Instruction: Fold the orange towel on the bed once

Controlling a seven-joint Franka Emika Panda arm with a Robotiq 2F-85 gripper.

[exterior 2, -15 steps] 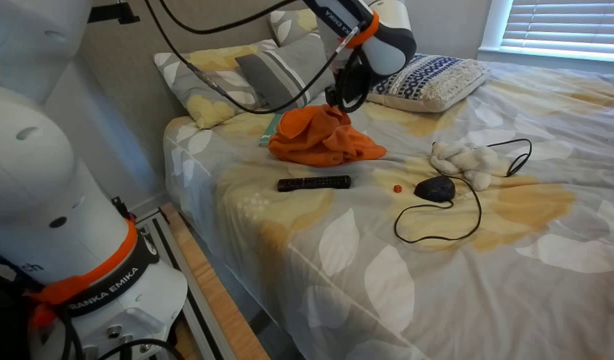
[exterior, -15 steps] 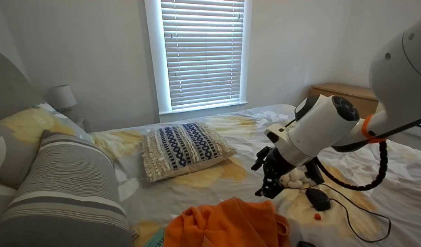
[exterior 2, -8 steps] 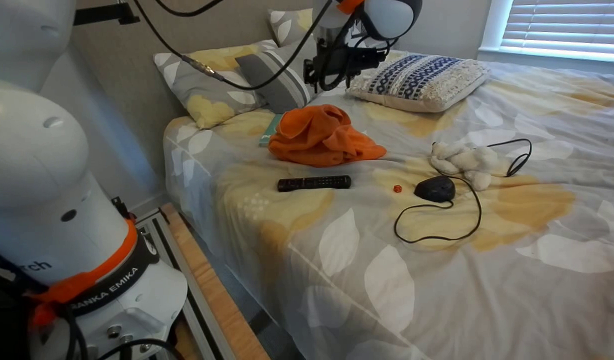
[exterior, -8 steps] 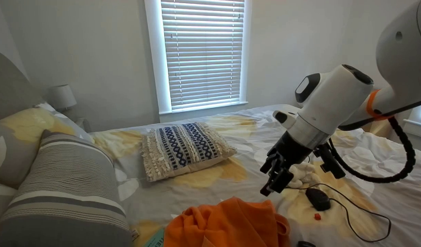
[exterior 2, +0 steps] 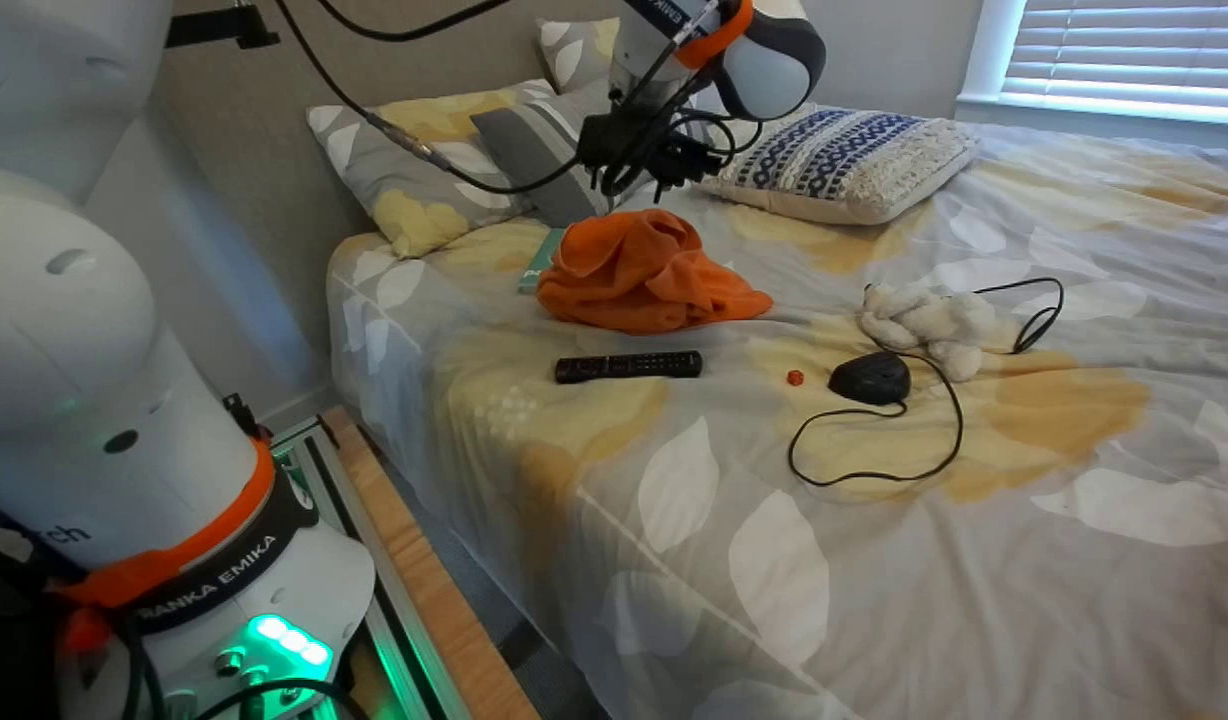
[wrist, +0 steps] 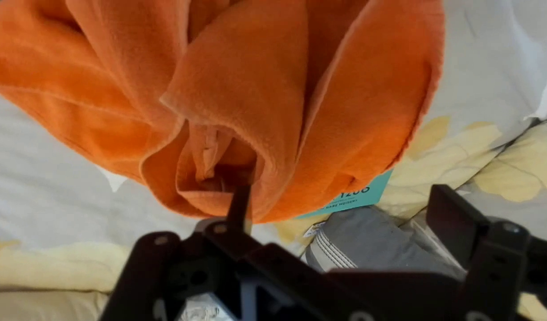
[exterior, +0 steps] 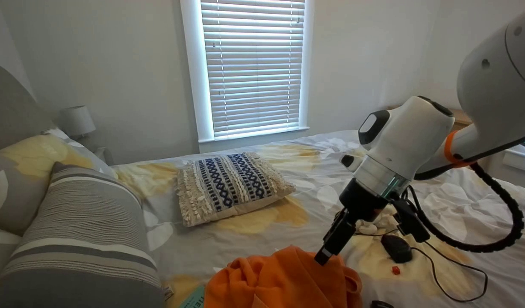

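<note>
The orange towel [exterior: 284,282] lies in a rumpled heap on the bed. It shows in an exterior view [exterior 2: 644,285] and fills the upper part of the wrist view [wrist: 246,80], with loose folds and an open hollow facing the gripper. My gripper [wrist: 344,196] is open, its fingers wide apart with nothing between them. In the wrist view, the left finger [wrist: 240,203] overlaps the towel's edge; contact cannot be told. In an exterior view the gripper [exterior 2: 626,190] hangs just above the towel's far side. In an exterior view its fingertips [exterior: 323,256] overlap the towel's top.
A teal book [wrist: 365,194] lies partly under the towel. A grey striped pillow [exterior: 83,231] and a patterned cushion [exterior: 232,184] lie beyond. A black remote [exterior 2: 629,367], a small red object [exterior 2: 795,377], a black corded mouse-like device [exterior 2: 871,380] and a white plush toy [exterior 2: 924,318] lie nearby.
The gripper rose off the towel's side and its wrist turned, then it came down again toward the towel's top. The towel looks unchanged. Green lights now show on the robot base.
</note>
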